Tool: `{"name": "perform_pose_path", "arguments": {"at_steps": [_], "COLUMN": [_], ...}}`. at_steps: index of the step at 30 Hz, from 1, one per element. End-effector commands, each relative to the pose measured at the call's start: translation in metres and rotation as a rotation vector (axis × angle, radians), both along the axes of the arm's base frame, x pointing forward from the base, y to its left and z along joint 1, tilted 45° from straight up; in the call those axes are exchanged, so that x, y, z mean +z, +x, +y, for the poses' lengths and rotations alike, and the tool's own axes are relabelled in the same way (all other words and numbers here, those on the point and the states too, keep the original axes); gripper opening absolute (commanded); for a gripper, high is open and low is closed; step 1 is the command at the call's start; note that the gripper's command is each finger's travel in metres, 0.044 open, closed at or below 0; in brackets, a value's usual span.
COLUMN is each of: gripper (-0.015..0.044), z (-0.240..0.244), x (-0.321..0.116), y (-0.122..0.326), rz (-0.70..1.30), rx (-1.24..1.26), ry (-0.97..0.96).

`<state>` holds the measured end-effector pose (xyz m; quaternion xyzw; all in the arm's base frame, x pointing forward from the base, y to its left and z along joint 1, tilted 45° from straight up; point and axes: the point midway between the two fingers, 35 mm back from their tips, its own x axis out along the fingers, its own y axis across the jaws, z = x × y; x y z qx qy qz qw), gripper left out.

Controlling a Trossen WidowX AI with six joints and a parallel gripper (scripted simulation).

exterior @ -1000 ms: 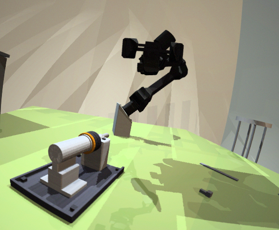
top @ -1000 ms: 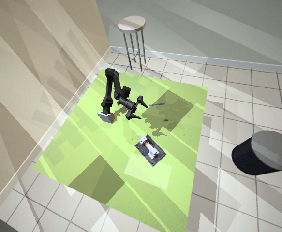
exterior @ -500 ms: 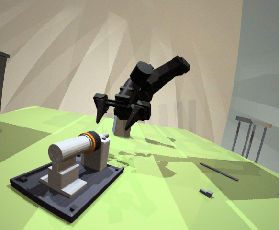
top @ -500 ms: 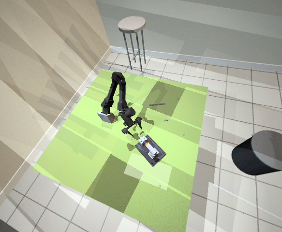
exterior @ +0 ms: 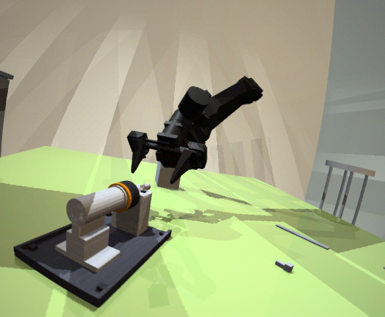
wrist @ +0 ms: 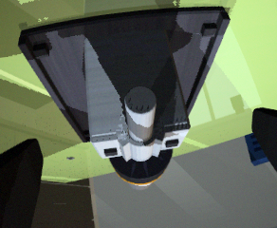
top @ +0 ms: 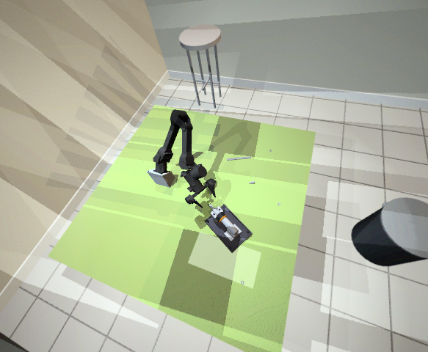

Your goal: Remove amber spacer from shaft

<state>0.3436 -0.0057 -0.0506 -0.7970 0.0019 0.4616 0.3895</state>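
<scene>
The light grey housing is a thick cylinder on a stepped block, on the dark base plate. The amber spacer sits beside the cylinder's end, around the assembly's axis. Black spacer material lies between it and the notched post. The shaft's round end sticks out past the post. My gripper is open and empty, above and short of the shaft end, its fingers to either side of its line.
A thin grey rod and a small grey block piece lie on the green surface, off to the side of the base plate. Small rings lie farther out, one of them beyond the plate. A stool and dark bin stand outside.
</scene>
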Motion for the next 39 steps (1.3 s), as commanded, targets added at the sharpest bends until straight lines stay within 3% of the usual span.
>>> {"name": "perform_pose_path", "arguments": {"at_steps": [1, 21, 31, 39], "gripper": [0.0440, 0.0440, 0.0440, 0.0440], "z": [-0.001, -0.001, -0.021, -0.023], "x": [-0.001, -0.002, -0.022, -0.022], "y": [0.001, 0.001, 0.033, 0.044], "rz": [0.001, 0.013, 0.667, 1.216], "rx": [0.001, -0.011, -0.757, -1.462], "ry": [-0.005, 0.006, 0.530, 0.798]}}
